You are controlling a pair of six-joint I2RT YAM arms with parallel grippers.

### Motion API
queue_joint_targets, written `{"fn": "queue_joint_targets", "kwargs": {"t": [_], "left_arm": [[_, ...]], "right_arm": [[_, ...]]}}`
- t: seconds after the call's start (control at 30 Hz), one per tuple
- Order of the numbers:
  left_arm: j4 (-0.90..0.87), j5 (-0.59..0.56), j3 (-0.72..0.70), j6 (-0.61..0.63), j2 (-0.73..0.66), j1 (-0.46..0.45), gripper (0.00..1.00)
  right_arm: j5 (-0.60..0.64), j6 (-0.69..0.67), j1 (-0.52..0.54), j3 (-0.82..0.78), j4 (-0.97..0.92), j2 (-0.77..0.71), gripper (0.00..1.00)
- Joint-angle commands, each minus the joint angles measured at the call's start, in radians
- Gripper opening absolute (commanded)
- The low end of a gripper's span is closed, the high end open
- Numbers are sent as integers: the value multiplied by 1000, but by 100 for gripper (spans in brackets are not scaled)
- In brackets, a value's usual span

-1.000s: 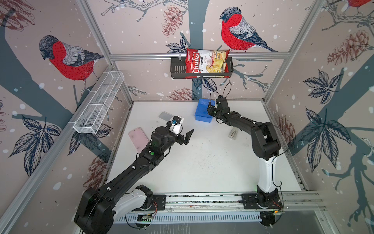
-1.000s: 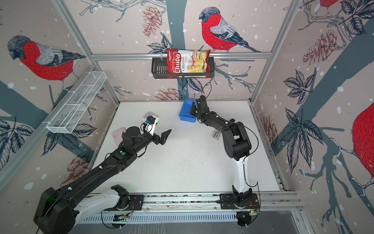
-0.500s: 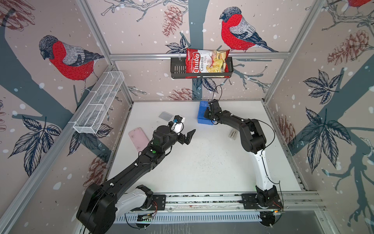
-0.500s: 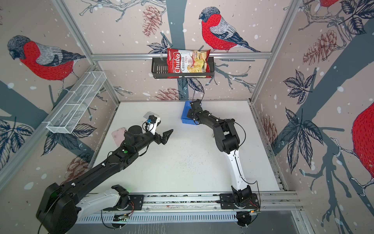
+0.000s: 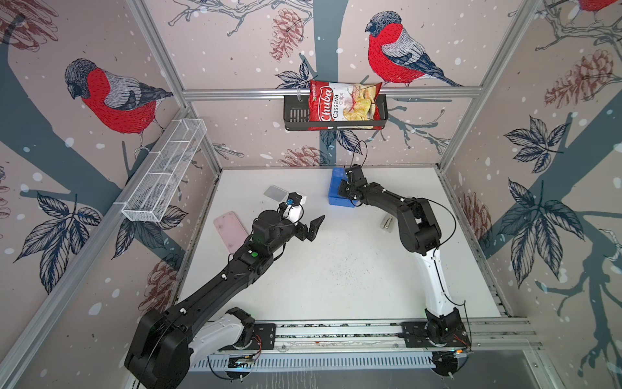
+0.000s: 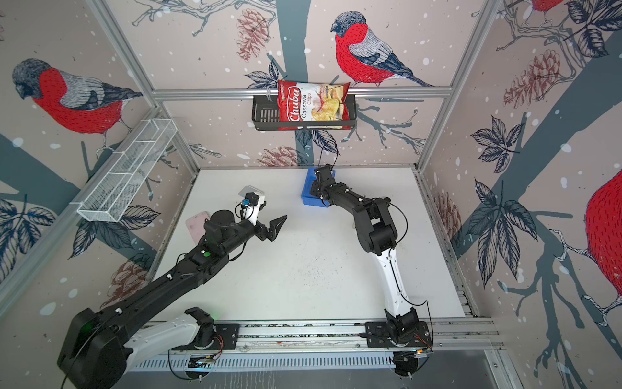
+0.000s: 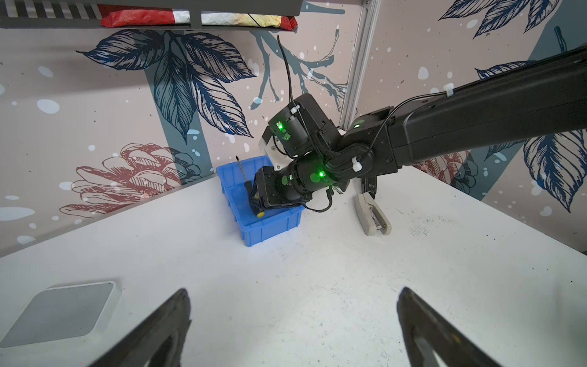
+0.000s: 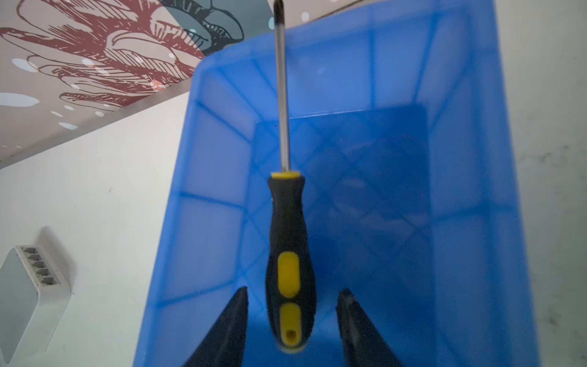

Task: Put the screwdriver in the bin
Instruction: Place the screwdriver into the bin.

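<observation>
Screwdriver [image 8: 287, 222] between parted right end effector [image 8: 293, 289]

Black-and-yellow screwdriver [image 8: 287, 238] tilted inside blue bin [image 8: 460, 159], shaft tip above rim.

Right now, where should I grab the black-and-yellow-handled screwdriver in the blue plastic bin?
Grip the screwdriver across its thick black handle, coming from the butt end through the bin's open top. The thin shaft tilts up past the far rim, and the walls block a sideways approach.
</observation>
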Motion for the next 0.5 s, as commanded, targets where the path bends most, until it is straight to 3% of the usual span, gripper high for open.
{"fn": "queue_joint_targets", "kwargs": {"t": [0.0,0.23,0.47], "left_arm": [[40,9,5,-12,5,1,99],[69,5,-5,-23,10,0,99],[95,-17,-25,-20,-2,2,99]], "right_arm": [[-19,-29,2,-10,14,-46,56],[-30,-54,3,-122,91,-187,72],[-40,-69,-2,-342,221,-394,86]]}}
